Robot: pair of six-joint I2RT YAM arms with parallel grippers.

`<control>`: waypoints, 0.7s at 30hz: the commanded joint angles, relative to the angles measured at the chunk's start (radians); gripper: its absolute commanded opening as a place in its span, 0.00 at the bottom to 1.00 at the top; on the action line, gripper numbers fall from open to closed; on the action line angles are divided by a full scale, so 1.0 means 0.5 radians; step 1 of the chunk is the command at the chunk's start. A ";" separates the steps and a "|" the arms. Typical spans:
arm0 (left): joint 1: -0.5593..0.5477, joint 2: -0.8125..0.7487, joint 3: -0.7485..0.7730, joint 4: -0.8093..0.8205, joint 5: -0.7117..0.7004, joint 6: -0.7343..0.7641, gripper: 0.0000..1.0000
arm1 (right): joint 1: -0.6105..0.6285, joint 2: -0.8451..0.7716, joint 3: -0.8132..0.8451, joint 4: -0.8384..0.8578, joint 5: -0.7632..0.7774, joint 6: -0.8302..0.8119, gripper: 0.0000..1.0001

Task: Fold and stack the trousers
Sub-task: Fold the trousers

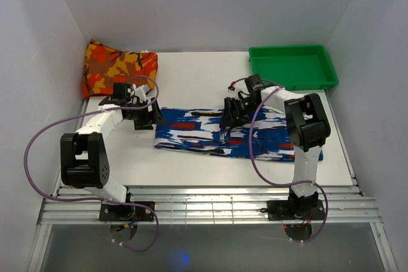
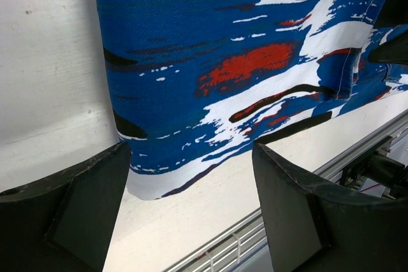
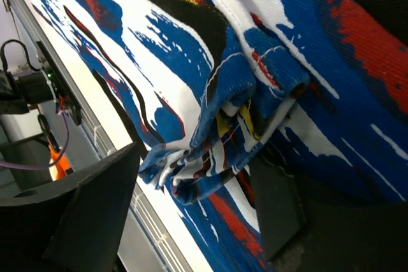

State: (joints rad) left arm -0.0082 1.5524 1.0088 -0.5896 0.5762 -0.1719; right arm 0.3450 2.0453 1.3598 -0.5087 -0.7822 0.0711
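The trousers (image 1: pixel 239 132), in a blue, white and black print with red patches, lie in a long flat strip across the middle of the table. My left gripper (image 1: pixel 145 118) hovers at their left end; in the left wrist view it (image 2: pixel 191 208) is open and empty over the near left corner of the trousers (image 2: pixel 223 62). My right gripper (image 1: pixel 231 118) is over the strip's middle. In the right wrist view it (image 3: pixel 191 214) is open, with a bunched fold of the trousers (image 3: pixel 210 157) lying between its fingers (image 3: pixel 83 214).
A folded orange, red and yellow cloth (image 1: pixel 118 65) lies at the back left. A green tray (image 1: pixel 293 66) stands at the back right. Metal rails (image 1: pixel 204 199) run along the table's front edge. White walls close in both sides.
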 commanded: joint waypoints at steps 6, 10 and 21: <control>0.013 0.000 -0.030 0.087 -0.076 -0.018 0.88 | 0.062 0.048 0.054 0.014 -0.114 0.066 0.52; 0.087 0.000 -0.017 0.059 -0.097 -0.003 0.88 | 0.062 0.070 0.069 -0.007 -0.144 0.051 0.34; 0.121 0.024 0.004 0.013 -0.112 0.025 0.87 | 0.065 -0.175 -0.087 -0.032 -0.344 0.174 0.08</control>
State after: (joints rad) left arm 0.0467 1.5677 1.0031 -0.5758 0.5121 -0.1726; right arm 0.3691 2.0487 1.3422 -0.4984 -0.8757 0.1265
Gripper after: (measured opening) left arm 0.874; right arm 0.125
